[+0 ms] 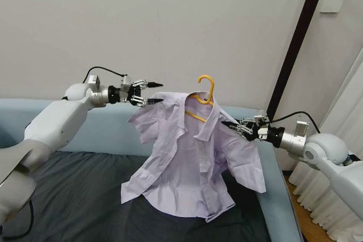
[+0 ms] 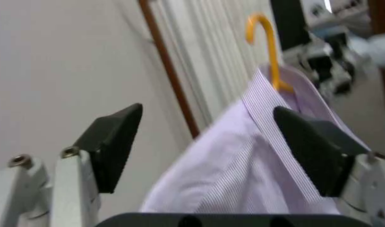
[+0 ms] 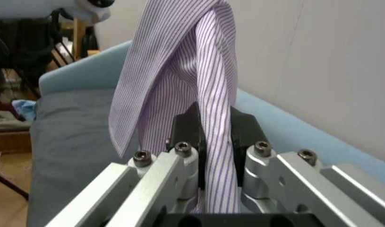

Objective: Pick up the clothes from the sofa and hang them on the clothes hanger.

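A lilac striped shirt [image 1: 193, 157] hangs in the air on a yellow hanger [image 1: 205, 92] above the sofa. My right gripper [image 1: 233, 126] is shut on the shirt's left shoulder; in the right wrist view the striped shirt [image 3: 179, 85] runs down between the fingers [image 3: 186, 135]. My left gripper [image 1: 152, 93] stands open just at the shirt's right shoulder, holding nothing. In the left wrist view the shirt [image 2: 261, 170] and the hanger hook [image 2: 268, 42] lie beyond the spread black fingers [image 2: 116, 142].
The sofa has a dark grey seat [image 1: 74, 196] and a light blue back [image 1: 108, 126] and armrest [image 1: 281, 191]. A plain wall rises behind it. A dark wooden post [image 1: 295, 43] and white curtain [image 1: 340, 140] stand at the right.
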Robot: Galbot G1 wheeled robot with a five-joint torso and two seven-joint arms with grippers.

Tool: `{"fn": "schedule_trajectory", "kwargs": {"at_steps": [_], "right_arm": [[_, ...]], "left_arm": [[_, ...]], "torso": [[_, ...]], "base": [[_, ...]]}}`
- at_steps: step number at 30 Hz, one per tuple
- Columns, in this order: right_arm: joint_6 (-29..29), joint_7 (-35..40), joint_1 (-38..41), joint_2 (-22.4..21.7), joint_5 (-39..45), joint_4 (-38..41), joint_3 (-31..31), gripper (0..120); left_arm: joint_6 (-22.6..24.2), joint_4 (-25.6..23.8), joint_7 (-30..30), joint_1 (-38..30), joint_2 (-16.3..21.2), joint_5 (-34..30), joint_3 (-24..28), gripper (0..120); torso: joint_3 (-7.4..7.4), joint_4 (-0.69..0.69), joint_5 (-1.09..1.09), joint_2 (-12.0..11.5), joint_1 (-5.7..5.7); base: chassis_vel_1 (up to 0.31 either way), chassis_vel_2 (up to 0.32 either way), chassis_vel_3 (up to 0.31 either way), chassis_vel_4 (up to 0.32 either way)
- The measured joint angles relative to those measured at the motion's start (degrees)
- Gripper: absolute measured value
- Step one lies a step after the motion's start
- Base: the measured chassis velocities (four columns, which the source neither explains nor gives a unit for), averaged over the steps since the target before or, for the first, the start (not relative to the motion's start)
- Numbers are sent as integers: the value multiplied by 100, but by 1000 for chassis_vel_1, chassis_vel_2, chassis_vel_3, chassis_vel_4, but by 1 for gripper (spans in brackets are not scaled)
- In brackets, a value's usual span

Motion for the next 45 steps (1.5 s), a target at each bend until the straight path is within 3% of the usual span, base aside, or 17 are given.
{"fn": "schedule_trajectory", "kwargs": {"at_steps": [1,3,6,7,10,11,12,15,16,18,19,21,28,30,35,39,45], "right_arm": [[0,0,0,0,0,0,0,7],[140,-47,-13,263,-126,-228,-28,7],[480,91,0,689,-203,-736,-284,7],[480,91,0,689,-203,-736,-284,7],[647,177,139,1037,-293,-1176,-427,7],[647,177,139,1037,-293,-1176,-427,7],[658,234,214,1103,-310,-1257,-501,7],[544,597,491,1126,-338,-1294,-765,7],[544,597,491,1126,-338,-1294,-765,7],[280,1257,769,1087,-282,-1167,-1014,7],[280,1257,769,1087,-282,-1167,-1014,7],[55,2030,1059,1052,-27,-1025,-1298,7],[-158,3925,1562,1171,918,-643,-1800,7],[-256,4159,1623,1089,1062,-468,-1845,7],[-1029,4579,2206,101,1713,686,-2149,7],[-1430,4575,2889,-449,2266,1270,-2472,7],[-2446,4812,3994,-831,3230,1842,-2664,7]], "left_arm": [[0,0,0,0,0,0,0,86],[-3,-502,-659,572,280,-359,-518,97],[176,-1775,-2144,1698,780,-459,-1293,100],[176,-1775,-2144,1698,780,-459,-1293,100],[409,-3056,-3489,2934,1070,-407,-2031,100],[409,-3056,-3489,2934,1070,-407,-2031,100],[414,-3528,-4033,3444,1128,-391,-2281,100],[352,-4513,-5524,4575,1046,90,-2892,100],[352,-4513,-5524,4575,1046,90,-2892,100],[344,-5059,-6639,5241,762,596,-3250,100],[344,-5059,-6639,5241,762,596,-3250,100],[452,-5420,-7224,5691,418,873,-3483,100],[749,-6145,-7537,6547,-680,1417,-3845,100],[772,-6202,-7539,6680,-804,1591,-3855,100],[825,-6323,-7438,7096,-1294,2318,-3766,100],[837,-6293,-7328,7105,-1510,2513,-3637,100],[896,-6268,-7187,6967,-1723,2576,-3428,100]], "torso": [[0,0,0,0,0],[0,1,2,0,0],[0,2,4,0,0],[0,2,4,0,0],[0,0,1,0,0],[0,0,1,0,0],[0,1,7,0,-1],[-1,1,2,0,-1],[-1,1,2,0,-1],[0,-1,7,0,-1],[0,-1,7,0,-1],[-1,-1,1,0,-1],[0,1,8,0,-1],[0,3,8,0,0],[0,-3,8,0,-1],[-1,-3,7,1,-1],[-1,-1,5,1,-1]], "base": [[0,0,0,0],[0,0,0,0],[0,0,0,0],[0,0,0,0],[0,0,0,0],[0,0,0,0],[0,0,0,0],[0,0,0,0],[0,0,0,0],[0,0,0,0],[0,0,0,0],[0,0,0,0],[0,0,0,0],[0,0,0,0],[0,0,0,0],[0,0,0,0],[0,0,0,0]]}}
